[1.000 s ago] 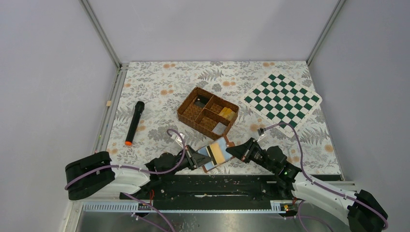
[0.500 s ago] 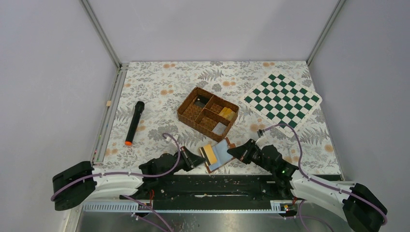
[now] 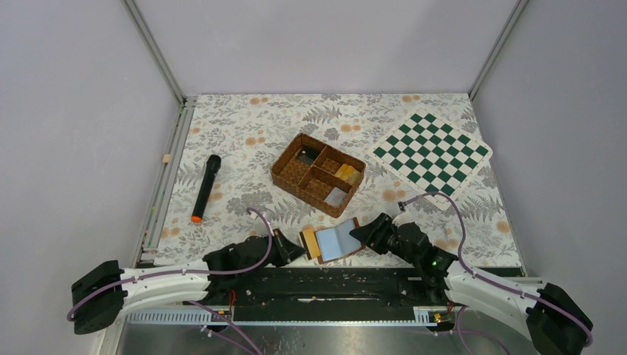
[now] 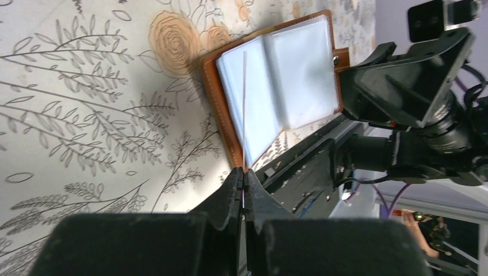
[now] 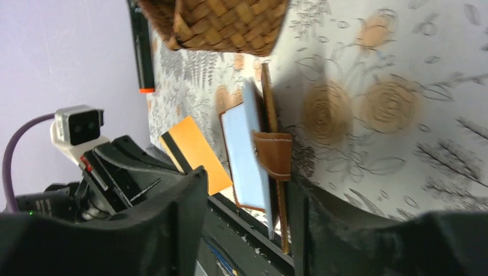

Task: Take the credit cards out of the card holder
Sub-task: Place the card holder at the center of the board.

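The card holder [image 3: 341, 238] lies open near the table's front edge, blue-grey pockets up. In the left wrist view the card holder [image 4: 288, 80] faces me, pockets showing. My left gripper [image 3: 298, 246] is shut on a yellow credit card [image 3: 311, 243] with a dark stripe, held at the holder's left edge. From the left wrist the credit card [image 4: 244, 109] is edge-on, a thin line running up from the left gripper [image 4: 244, 172]. My right gripper [image 5: 244, 195] is open, its jaws on either side of the card holder [image 5: 244, 149]; the brown tab [image 5: 274, 155] is near the right finger. The credit card [image 5: 195, 152] is beyond it.
A woven brown basket [image 3: 303, 194] with compartments stands just behind the holder; the basket [image 5: 230, 29] also fills the top of the right wrist view. A black torch with an orange end [image 3: 205, 188] lies to the left. A green checkerboard [image 3: 432, 151] lies at the back right.
The left gripper has drawn the yellow card leftward from the holder's pocket. The right gripper has opened, and the holder has settled a little to the right.
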Robot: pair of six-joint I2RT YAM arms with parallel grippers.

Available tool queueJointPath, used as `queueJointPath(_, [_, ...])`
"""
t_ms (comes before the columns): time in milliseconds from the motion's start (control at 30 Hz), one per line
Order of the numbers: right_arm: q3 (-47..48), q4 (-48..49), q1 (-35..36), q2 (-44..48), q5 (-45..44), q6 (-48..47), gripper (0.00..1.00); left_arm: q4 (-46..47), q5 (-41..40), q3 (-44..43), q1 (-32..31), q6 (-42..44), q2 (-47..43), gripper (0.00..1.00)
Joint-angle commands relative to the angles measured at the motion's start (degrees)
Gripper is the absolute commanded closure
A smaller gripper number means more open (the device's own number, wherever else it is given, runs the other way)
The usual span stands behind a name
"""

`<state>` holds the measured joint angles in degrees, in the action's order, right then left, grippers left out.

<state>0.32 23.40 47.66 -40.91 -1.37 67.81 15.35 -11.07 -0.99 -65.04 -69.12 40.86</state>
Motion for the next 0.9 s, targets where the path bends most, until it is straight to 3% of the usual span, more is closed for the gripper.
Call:
queueJointPath(0, [-3.8,-15.68,-0.37,7.33,-6.35,0.17,0.36,-9.01,-2.23,-4.43,-0.27,3.04,-1.69,1.0])
queueJointPath(267, [4.91,-39.82,-0.37,23.56,-12.49,-5.1,0.25,-10.56,-1.12,-7.35,-0.27,5.32,-1.23,1.0])
queueJointPath(433, [11.12,-46.68,-0.31,27.43,-11.7,-10.53,0.25,-10.88,1.45,-9.87,-0.27,8.09,-1.82,1.0])
queueJointPath(667, [15.61,-38.88,-0.37,28.43,3.72,-22.98,0.26,-6.64,7.94,-11.45,-0.28,13.15,-3.27,1.0])
queueJointPath(867, [13.52,-26.16,-0.37,25.22,16.3,-24.66,0.28,0.84,15.19,-11.45,-0.27,17.11,-3.22,1.0])
